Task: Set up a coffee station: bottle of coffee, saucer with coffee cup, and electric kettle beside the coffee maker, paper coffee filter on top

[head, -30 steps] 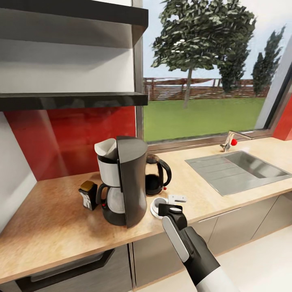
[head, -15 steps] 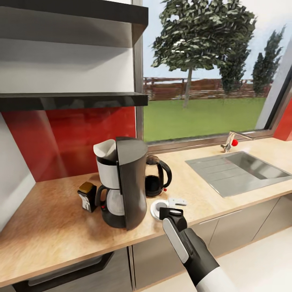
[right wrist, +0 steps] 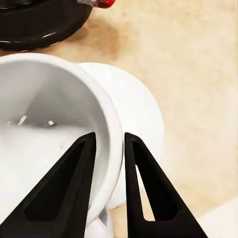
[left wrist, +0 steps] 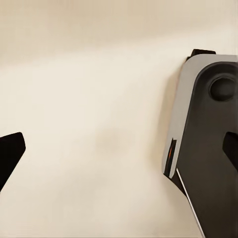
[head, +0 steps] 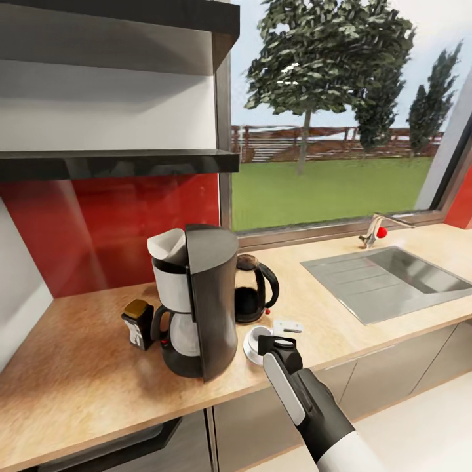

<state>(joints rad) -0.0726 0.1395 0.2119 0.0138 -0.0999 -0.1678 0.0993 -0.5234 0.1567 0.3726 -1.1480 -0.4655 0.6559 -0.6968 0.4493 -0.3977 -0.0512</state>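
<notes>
Right claw [right wrist: 108,148] is nearly closed, its two dark fingers [right wrist: 74,183] pinching the rim wall of the coffee cup [right wrist: 54,129], one finger inside the bowl and one outside. The cup sits over the saucer [right wrist: 141,124], whose white edge shows just past the cup on the light wood tabletop [right wrist: 193,59]. From the head camera, the right claw [head: 275,342] reaches over the front edge of the tabletop [head: 85,367] to the cup [head: 258,332] and saucer [head: 250,347], just beside the coffee maker [head: 203,301]. The paper coffee filter [head: 167,246] rests on top of the machine. The electric kettle [head: 252,288] stands just behind the saucer, toward the back edge, close to the coffee maker. The bottle of coffee [head: 138,324] stands at the machine's other side. The kitchen shelf [head: 118,162] hangs on the wall above. The left claw's [left wrist: 119,148] dark fingertips show at both sides of its wrist camera, spread wide apart, holding nothing.
</notes>
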